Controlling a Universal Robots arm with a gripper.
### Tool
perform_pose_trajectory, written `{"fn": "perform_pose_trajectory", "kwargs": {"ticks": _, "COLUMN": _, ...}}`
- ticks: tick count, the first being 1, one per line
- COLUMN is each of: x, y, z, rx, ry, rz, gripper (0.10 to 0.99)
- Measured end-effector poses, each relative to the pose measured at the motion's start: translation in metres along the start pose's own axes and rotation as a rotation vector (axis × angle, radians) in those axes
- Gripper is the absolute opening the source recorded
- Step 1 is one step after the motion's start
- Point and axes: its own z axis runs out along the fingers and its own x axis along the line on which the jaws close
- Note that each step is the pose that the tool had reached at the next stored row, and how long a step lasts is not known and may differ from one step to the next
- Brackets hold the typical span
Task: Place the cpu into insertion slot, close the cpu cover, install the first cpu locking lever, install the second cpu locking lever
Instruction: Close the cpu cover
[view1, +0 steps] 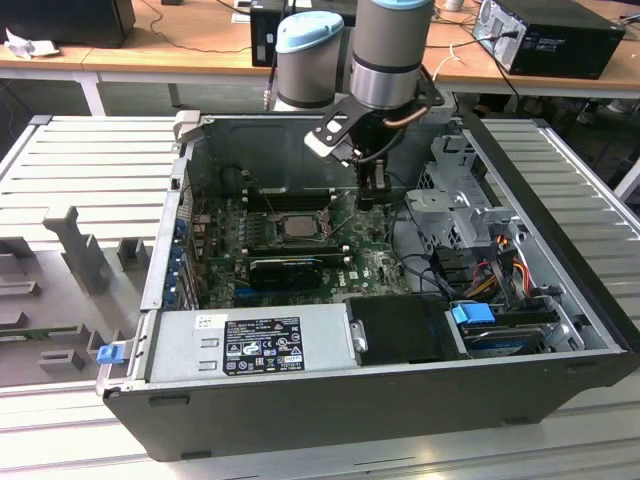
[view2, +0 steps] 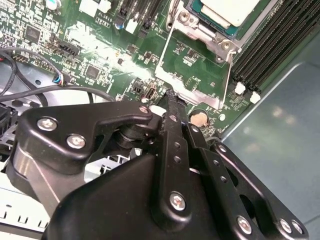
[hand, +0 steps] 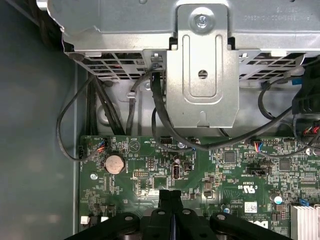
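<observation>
Item: open computer case (view1: 560, 330), laid on its side on a ribbed grey surface (view1: 80, 150); grey moulded fixtures (view1: 80, 250) sat on that surface toward the exterior view's left. Behind, a wooden surface (view1: 200, 40) carried dark equipment boxes and loose cables. Contents of the case: green board (view1: 372, 262) on the floor; silver power supply (view1: 250, 345) along the near wall; metal drive cage (view1: 460, 200) toward the exterior view's right; long black card (view1: 285, 270) near the board's middle. The cpu (view1: 297, 226) lay flat in the insertion slot (view2: 192, 26), its pale metal top facing up, the slot's grey rim showing at its edge in the second wrist view. The claw (view1: 370, 195) hung from the arm (view1: 392, 50) over the board between the slot and the drive cage, apart from the cpu. In the first wrist view the claw (hand: 169, 192) had its two black fingers (hand: 162, 200) pressed together with nothing between them, tips low over the board near a coin cell (hand: 114, 162); contact with the board could not be told. Edges: the case's far wall (view1: 270, 150) stood close behind the arm, and the cage's plate (hand: 202, 65) faced the claw with black cables (hand: 75, 120) looped beneath it. Open room: the strip of bare board around the coin cell, bounded by memory slots (view2: 270, 45) on one side.
</observation>
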Motion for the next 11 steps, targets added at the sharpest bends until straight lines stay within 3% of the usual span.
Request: {"fn": "perform_pose_trajectory", "kwargs": {"ticks": 11, "x": 0.0000, "y": -0.0060, "z": -0.0002, "rx": 0.000, "ry": 0.0001, "rz": 0.000, "gripper": 0.106}}
